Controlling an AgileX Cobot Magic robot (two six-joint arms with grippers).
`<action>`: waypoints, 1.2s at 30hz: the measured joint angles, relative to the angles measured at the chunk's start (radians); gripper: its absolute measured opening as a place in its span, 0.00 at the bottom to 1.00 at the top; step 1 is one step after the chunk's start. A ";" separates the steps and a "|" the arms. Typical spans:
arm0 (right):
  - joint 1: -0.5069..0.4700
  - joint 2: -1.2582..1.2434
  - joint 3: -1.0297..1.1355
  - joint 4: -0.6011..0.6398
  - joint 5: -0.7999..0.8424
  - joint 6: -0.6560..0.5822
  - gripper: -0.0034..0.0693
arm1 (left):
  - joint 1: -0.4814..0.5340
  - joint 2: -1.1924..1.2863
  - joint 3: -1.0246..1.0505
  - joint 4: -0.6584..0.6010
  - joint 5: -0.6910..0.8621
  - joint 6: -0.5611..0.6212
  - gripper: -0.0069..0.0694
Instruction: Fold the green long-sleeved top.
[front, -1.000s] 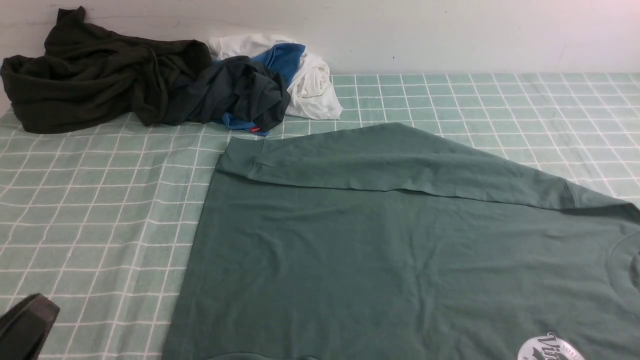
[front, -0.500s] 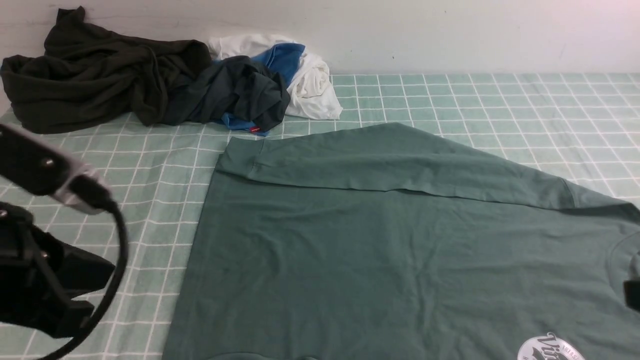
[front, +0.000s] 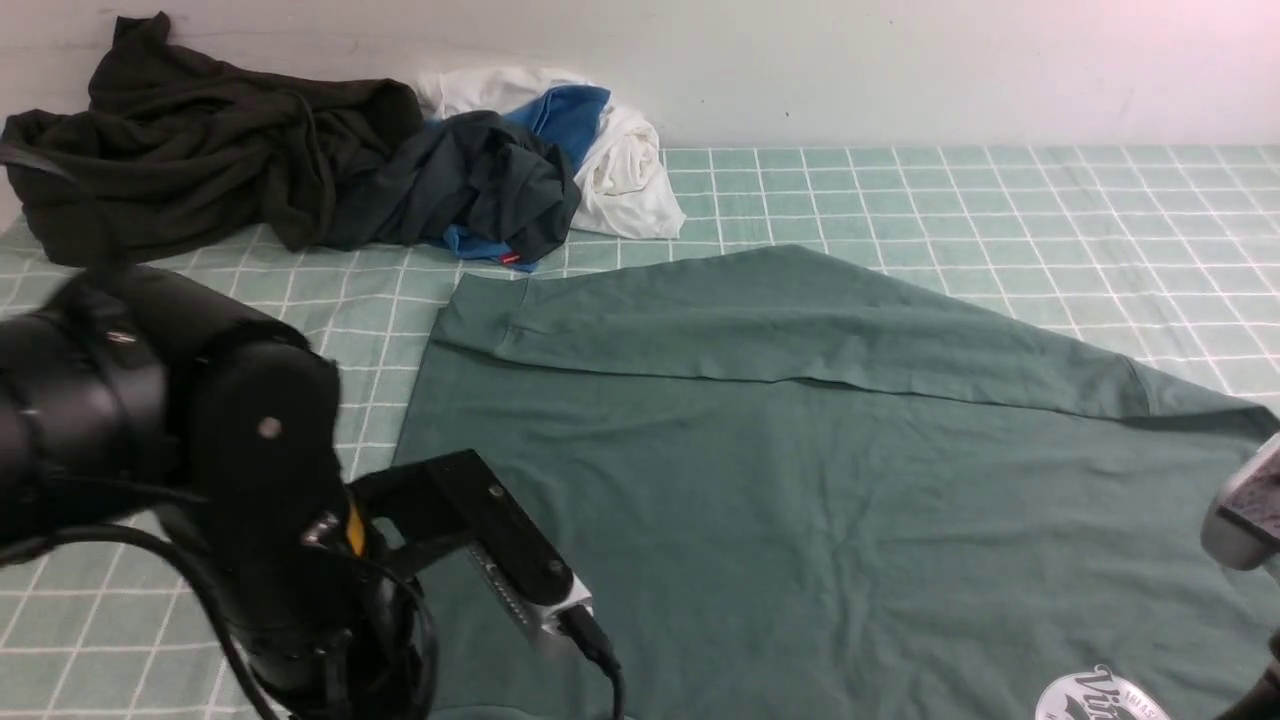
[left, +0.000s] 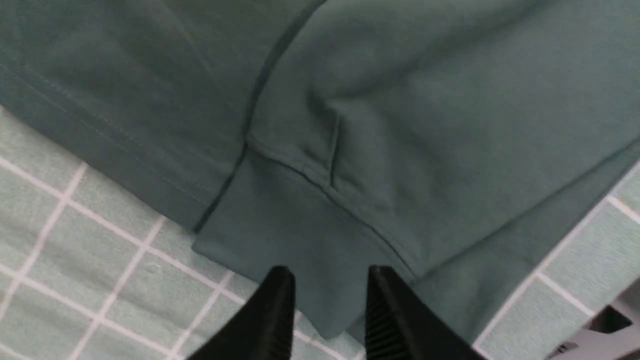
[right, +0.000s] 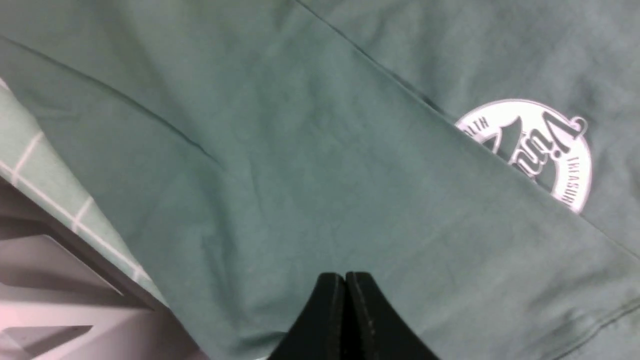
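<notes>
While the left arm (front: 230, 470) bulks over the near-left corner, the dark olive-black garment (front: 200, 160) and the white-and-blue garment (front: 610, 150) sit heaped at the back left, well apart from the work. Left gripper (left: 330, 274): jaws parted, nothing pinched, poised just over the ribbed cuff (left: 280, 245) where it pokes past the hem onto the checked cloth (left: 75, 280).

The green long-sleeved top (front: 800, 480) lies spread flat on that cloth, centre to right, with the far sleeve laid across the body and the near sleeve lying over it too.

Right gripper (right: 345, 278): tips clamped together on nothing, above the near sleeve, near the white logo (right: 530, 150).

Risks, as I judge them:
- Left jaws could bite the cuff plus the checked cloth beneath it, so a lift would drag the cover and shift the whole top.
- They could catch the hem layer with the cuff, which would pull the body askew instead of moving only the sleeve.
- A shallow bite on the cuff edge means soft jersey slipping out mid-lift.
- The right gripper, closed, can't pin or pick anything; if it descends like that it may only ruck the sleeve.
</notes>
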 joint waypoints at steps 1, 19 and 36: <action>0.000 0.000 0.000 -0.002 0.000 0.000 0.03 | -0.007 0.029 -0.001 0.004 -0.023 -0.010 0.48; 0.000 0.000 0.000 -0.003 -0.096 0.002 0.03 | -0.021 0.284 -0.022 0.061 -0.177 -0.047 0.40; 0.000 0.000 0.000 -0.129 -0.160 0.055 0.03 | 0.012 0.334 -0.539 0.207 0.056 -0.037 0.10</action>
